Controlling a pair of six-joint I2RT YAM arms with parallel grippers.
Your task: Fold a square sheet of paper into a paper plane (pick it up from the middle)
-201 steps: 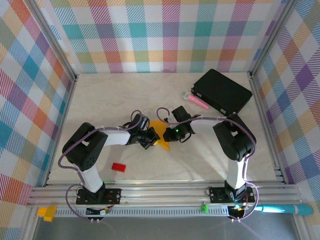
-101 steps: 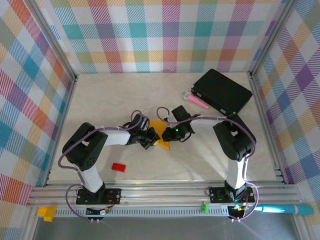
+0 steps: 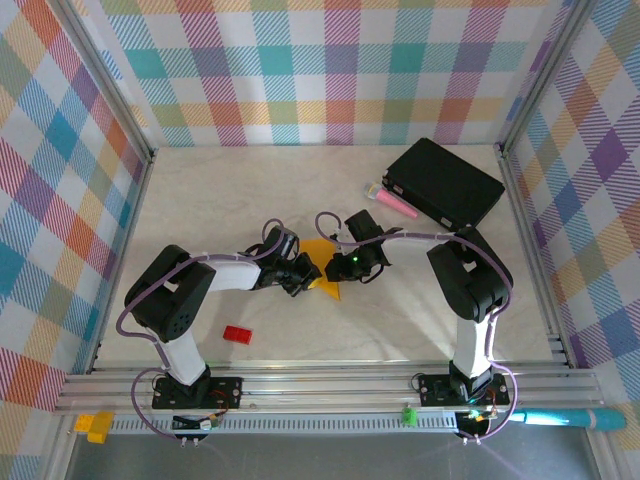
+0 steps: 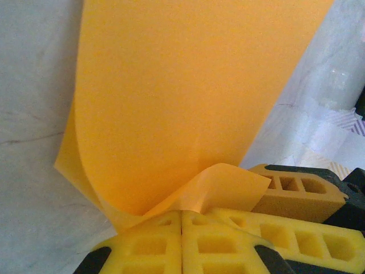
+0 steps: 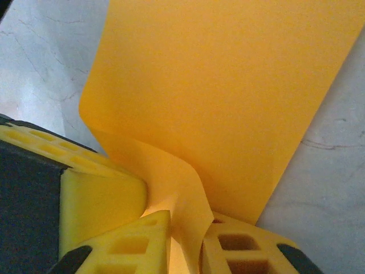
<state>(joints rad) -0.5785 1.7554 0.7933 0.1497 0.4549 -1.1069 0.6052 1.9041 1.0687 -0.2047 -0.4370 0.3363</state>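
The orange-yellow square sheet of paper (image 3: 322, 275) lies mid-table between both grippers, one edge lifted and curled. My left gripper (image 3: 298, 276) is at its left edge and my right gripper (image 3: 347, 264) at its right edge. Seen from the left wrist, the sheet (image 4: 188, 97) rises in front of the left gripper (image 4: 182, 213), whose yellow foam pads are pressed together on a curled corner. Seen from the right wrist, a strip of the sheet (image 5: 228, 85) runs down between the pads of the right gripper (image 5: 185, 225), which is partly open. The two grippers almost touch.
A black box (image 3: 445, 182) sits at the back right with a pink stick (image 3: 395, 203) beside it. A small red block (image 3: 237, 334) lies near the left arm's base. Checkered walls enclose the table on three sides.
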